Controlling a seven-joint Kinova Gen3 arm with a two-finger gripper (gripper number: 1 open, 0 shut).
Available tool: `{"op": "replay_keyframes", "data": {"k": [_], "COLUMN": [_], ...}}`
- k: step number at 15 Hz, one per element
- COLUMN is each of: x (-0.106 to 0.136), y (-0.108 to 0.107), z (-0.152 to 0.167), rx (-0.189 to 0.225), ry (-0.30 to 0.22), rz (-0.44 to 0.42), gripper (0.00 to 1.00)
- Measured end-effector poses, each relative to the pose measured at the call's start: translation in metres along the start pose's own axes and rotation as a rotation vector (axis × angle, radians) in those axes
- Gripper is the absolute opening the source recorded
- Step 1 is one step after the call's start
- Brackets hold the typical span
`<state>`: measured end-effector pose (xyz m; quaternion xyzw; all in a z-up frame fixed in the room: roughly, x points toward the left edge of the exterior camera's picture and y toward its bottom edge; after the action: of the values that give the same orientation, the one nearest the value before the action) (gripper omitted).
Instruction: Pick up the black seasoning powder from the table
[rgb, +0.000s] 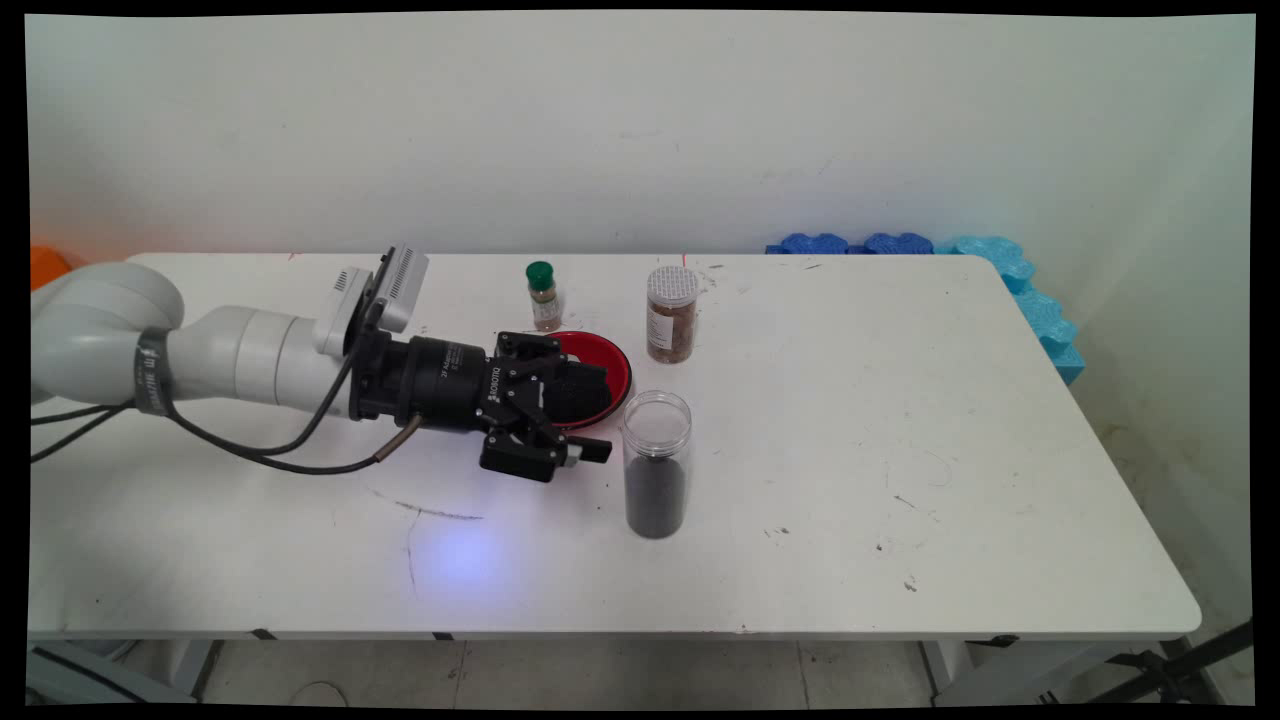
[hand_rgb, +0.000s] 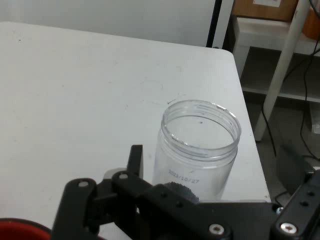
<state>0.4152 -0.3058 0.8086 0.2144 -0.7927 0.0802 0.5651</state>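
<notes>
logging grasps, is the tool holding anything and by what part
Nothing is held: the tool is open, well above the table, near the lidless clear jar and apart from it.

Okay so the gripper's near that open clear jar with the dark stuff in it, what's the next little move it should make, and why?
Probably a short advance toward the open clear jar, keeping level. The gripper lies sideways well above the table, fingers apart and pointing at the jar, but a gap shows between them in the main view. The red bowl sits close behind the gripper, so a straight approach seems safest.
</notes>
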Motion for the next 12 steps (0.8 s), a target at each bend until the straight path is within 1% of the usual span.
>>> {"op": "replay_keyframes", "data": {"k": [6, 12], "x": [-0.009, -0.015], "y": [-0.001, -0.004], "z": [0.009, 0.019], "rx": [0.003, 0.005], "ry": [0.005, 0.011], "rz": [0.033, 0.039], "gripper": [1.00, 1.00]}}
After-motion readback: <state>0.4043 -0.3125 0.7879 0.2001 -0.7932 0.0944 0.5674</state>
